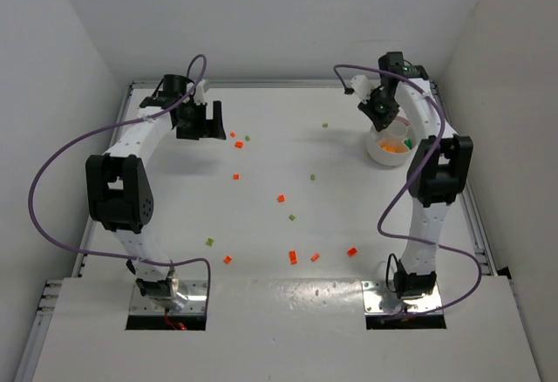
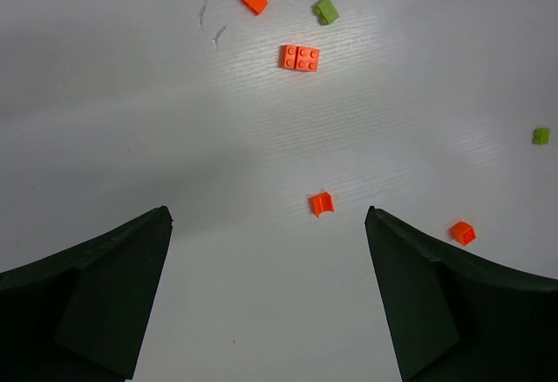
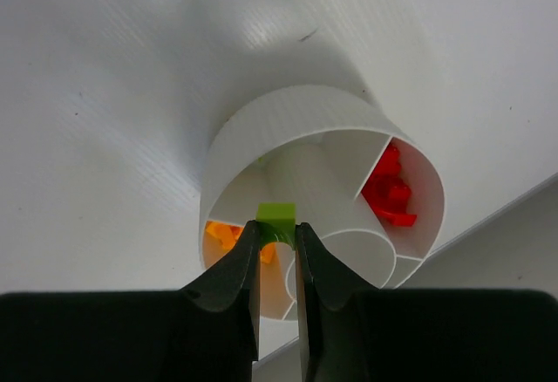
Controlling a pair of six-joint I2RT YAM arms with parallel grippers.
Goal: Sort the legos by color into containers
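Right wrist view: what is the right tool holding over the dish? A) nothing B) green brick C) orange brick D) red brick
B: a green brick sits pinched between the fingertips of the right tool, above the white dish.

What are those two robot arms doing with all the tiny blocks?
They are sorting toy bricks by color into a round white dish. The right gripper pinches a green brick above the dish, which has red bricks in one section and orange bricks in another. The left gripper is open over the table, above a loose orange brick.
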